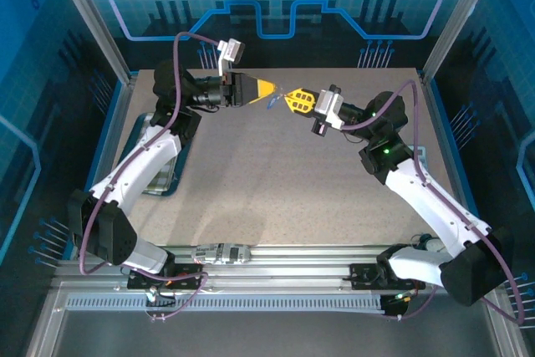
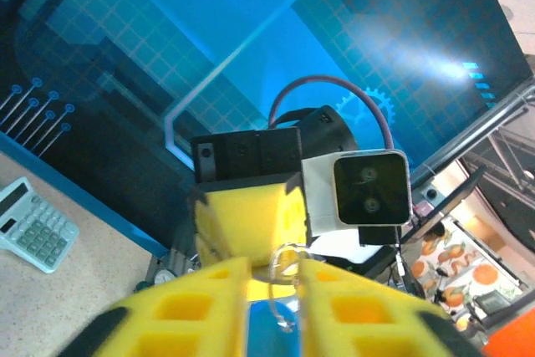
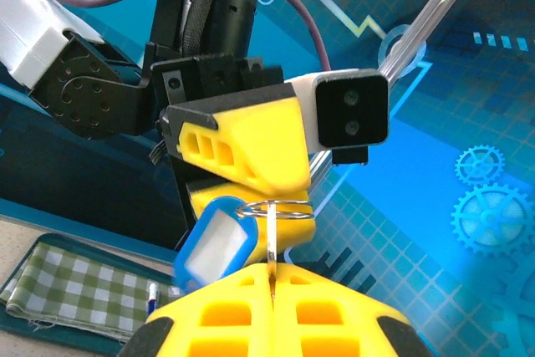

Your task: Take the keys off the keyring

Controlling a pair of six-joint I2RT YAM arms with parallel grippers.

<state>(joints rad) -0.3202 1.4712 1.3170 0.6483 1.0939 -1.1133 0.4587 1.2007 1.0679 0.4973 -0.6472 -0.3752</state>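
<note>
Closest to the lens, in mid-air over the far part of the table (image 1: 276, 190), my right gripper (image 3: 272, 280) has its yellow fingers pressed together on the thin pale blade of the key (image 3: 213, 244), and a blue tag hangs just beside that pinch. Facing it, my left gripper (image 2: 274, 272) has its fingers slightly apart with the blue tag outside the gap. Between the two sets of fingertips sits the keyring (image 3: 282, 209), a thin grey loop.
</note>
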